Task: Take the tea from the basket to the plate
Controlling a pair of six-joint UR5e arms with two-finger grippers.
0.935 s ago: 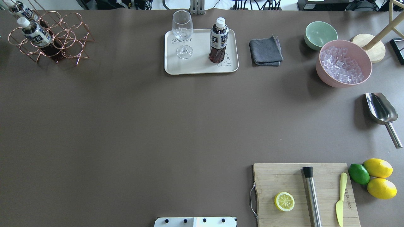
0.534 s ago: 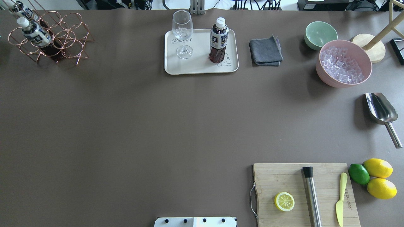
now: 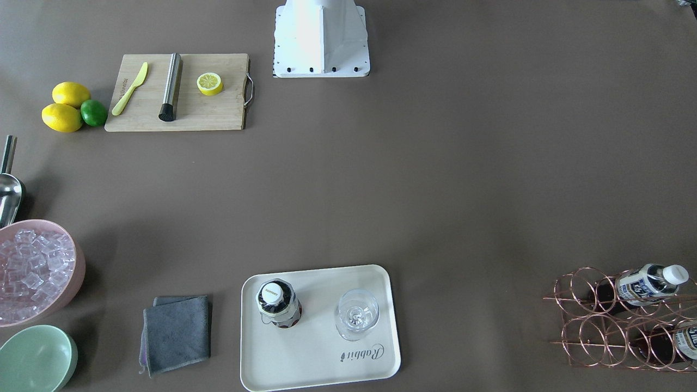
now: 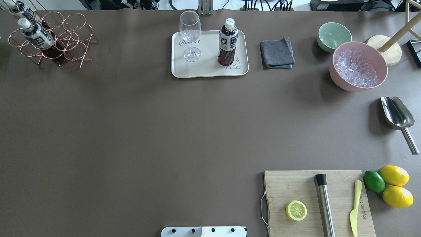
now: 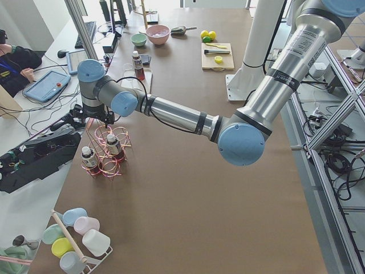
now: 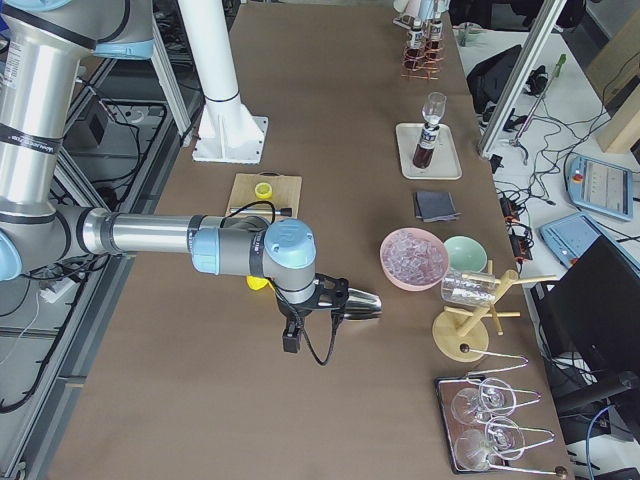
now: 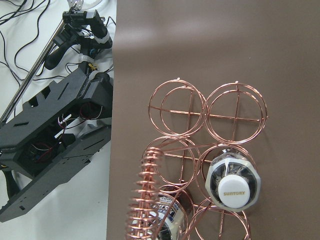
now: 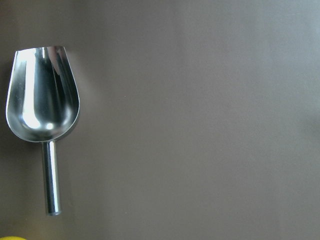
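Note:
One tea bottle [image 4: 228,42] stands upright on the right half of the cream plate [image 4: 207,70], but on the left half in the front view [image 3: 278,302]. Two more tea bottles [image 4: 36,35] [image 4: 22,10] lie in the copper wire basket [image 4: 70,36] at the far left corner. The left wrist view looks down on the basket [image 7: 207,107], with one bottle's white cap [image 7: 234,190]. My left gripper [image 5: 94,119] hangs above the basket, seen only in the left side view, so I cannot tell its state. My right gripper [image 6: 318,300] hovers over the scoop, state unclear.
A wine glass [image 4: 190,36] stands on the plate's left half. A grey cloth [image 4: 277,53], mint bowl [image 4: 334,35], pink bowl of ice [image 4: 358,67] and steel scoop [image 4: 398,115] are on the right. The cutting board [image 4: 317,204] lies near right, with lemons beside it.

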